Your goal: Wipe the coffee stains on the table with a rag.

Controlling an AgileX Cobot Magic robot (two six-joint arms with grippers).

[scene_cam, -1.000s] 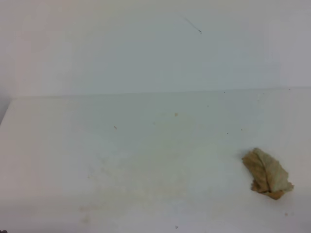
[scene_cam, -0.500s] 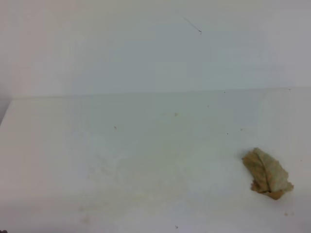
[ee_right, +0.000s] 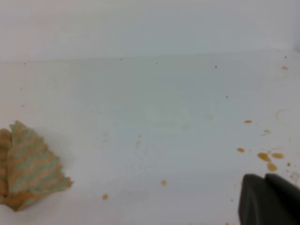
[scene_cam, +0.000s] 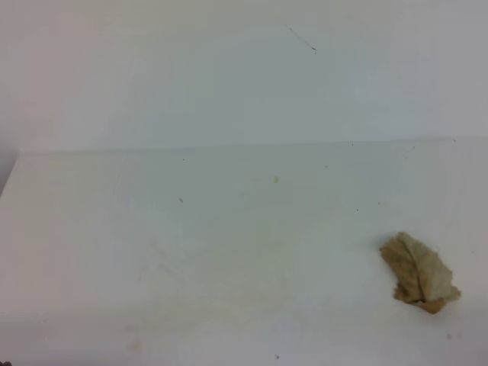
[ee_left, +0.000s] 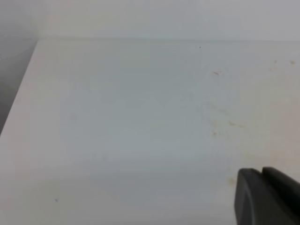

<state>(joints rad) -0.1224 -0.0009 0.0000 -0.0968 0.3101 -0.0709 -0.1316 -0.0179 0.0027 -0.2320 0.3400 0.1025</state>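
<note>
The rag (scene_cam: 419, 273) lay crumpled and untouched at about four o'clock on the white bench (scene_cam: 91, 229), with no arm near it in the high view. The big blotch was not evident; only a faint yellowish film (scene_cam: 206, 278) showed near the middle front, and the right wrist view picked out small orange-brown droplets (ee_right: 267, 157) at its three-to-four o'clock side, well apart from the rag (ee_right: 30, 168) at its eight o'clock edge. Judging from this, most of the wiping seemed done and the step in hand looked like either a finish or a last pass over those droplets. To do that pass well, the arm would need to pinch the rag at its raised fold, press it flat, and drag it across the droplets in overlapping strokes, without smearing the film wider. The right pincer (ee_right: 269, 199) showed as a dark tip at the lower right of its own view, its jaws together and holding nothing. The left pincer (ee_left: 267, 197) appeared the same way in its view, over bare bench, but whether it was apart or together could not be told. The bench was smooth and plain with a few dark specks, meeting a blank white wall (scene_cam: 229, 76) at twelve o'clock.
</note>
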